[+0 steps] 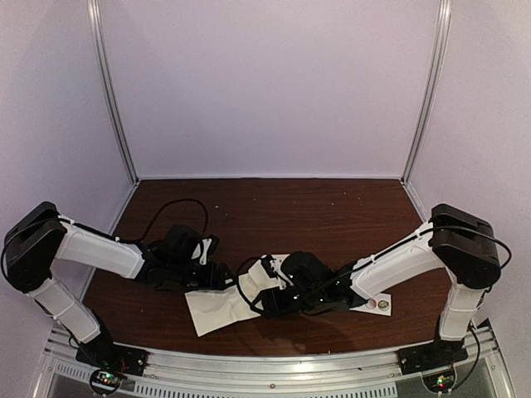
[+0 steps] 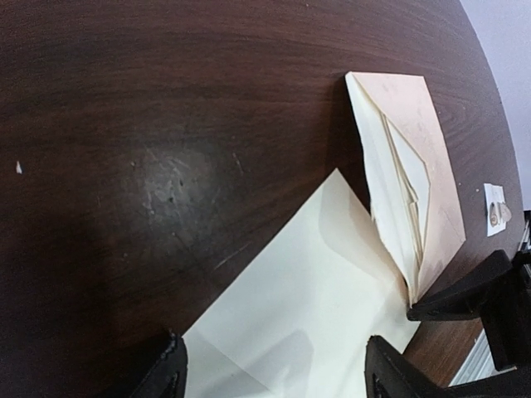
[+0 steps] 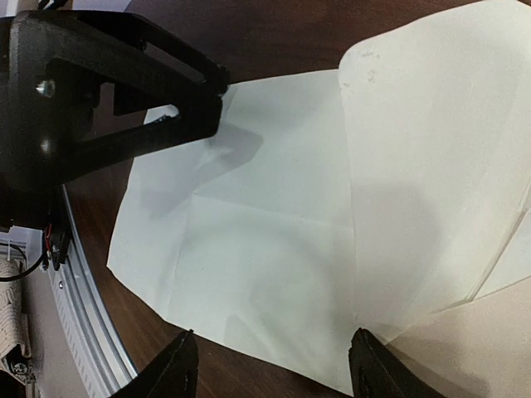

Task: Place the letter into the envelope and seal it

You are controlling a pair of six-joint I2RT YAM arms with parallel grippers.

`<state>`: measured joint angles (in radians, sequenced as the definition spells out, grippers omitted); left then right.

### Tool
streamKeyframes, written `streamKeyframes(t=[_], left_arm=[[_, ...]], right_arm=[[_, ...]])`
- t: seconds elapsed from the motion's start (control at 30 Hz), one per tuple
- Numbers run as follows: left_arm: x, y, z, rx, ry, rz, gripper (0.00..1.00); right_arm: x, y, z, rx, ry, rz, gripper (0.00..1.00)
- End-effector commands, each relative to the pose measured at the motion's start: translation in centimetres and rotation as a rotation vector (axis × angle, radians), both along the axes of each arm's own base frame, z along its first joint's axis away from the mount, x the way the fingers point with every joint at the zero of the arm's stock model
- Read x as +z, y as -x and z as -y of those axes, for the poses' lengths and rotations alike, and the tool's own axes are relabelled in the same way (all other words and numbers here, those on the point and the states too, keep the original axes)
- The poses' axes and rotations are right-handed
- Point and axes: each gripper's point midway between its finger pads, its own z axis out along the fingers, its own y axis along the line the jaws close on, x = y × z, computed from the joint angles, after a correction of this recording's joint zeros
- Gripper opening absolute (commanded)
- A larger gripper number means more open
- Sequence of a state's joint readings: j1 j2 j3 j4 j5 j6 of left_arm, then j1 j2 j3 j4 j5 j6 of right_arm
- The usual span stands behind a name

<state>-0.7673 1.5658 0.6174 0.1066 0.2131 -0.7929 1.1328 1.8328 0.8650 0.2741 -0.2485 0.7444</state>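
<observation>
From above I see both my arms reaching in toward the middle of the counter (image 1: 332, 207), low over a large pale sheet (image 1: 217, 313) that lies near the near edge. My right arm hides most of what lies at the middle, and the envelope is hard to make out there. A small white strip of stickers (image 1: 377, 304) shows to the right, by my right arm.

My left wrist camera gives what the top view cannot. The tan envelope (image 2: 438, 199) lies flat on the dark wood with its flap open and whitish folded paper showing in its mouth. One edge of it touches or overlaps the big sheet. My left gripper (image 2: 274, 377) is wide open and holds nothing; the sheet's corner lies beneath its fingers (image 2: 162, 373). The envelope is to the right of this gripper, apart from it, with one black finger of my other arm at the envelope's pointed end.

My right wrist camera shows the sheet's creases and the envelope's open pale flap (image 3: 431, 166) lapping over it. My right gripper (image 3: 270, 377) is open too, gripping nothing, above the sheet's edge. The envelope's tan corner lies just beside one of its fingers (image 3: 373, 373).
</observation>
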Motion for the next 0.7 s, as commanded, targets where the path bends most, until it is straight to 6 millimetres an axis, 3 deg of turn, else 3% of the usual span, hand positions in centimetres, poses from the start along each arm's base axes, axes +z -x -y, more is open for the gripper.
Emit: streamKeyframes(t=[0.0, 0.17, 0.37, 0.67], left_arm=[[-0.8, 1.7, -0.6, -0.042, 0.008, -0.027, 0.75], [-1.9, 3.5, -0.7, -0.090, 0.006, -0.084, 0.75], [-1.9, 5.4, -0.8, -0.140, -0.009, -0.104, 0.75], [-1.4, 7.7, 1.7, -0.238, 0.015, -0.105, 0.75]], right_arm=[[-1.2, -0.7, 0.0, -0.023, 0.039, -0.009, 0.63], [-2.9, -2.5, 1.6, -0.081, 0.069, -0.031, 0.63], [-4.8, -4.8, 2.6, -0.106, 0.106, -0.031, 0.63], [-4.2, -9.4, 1.6, -0.052, 0.136, 0.055, 0.65]])
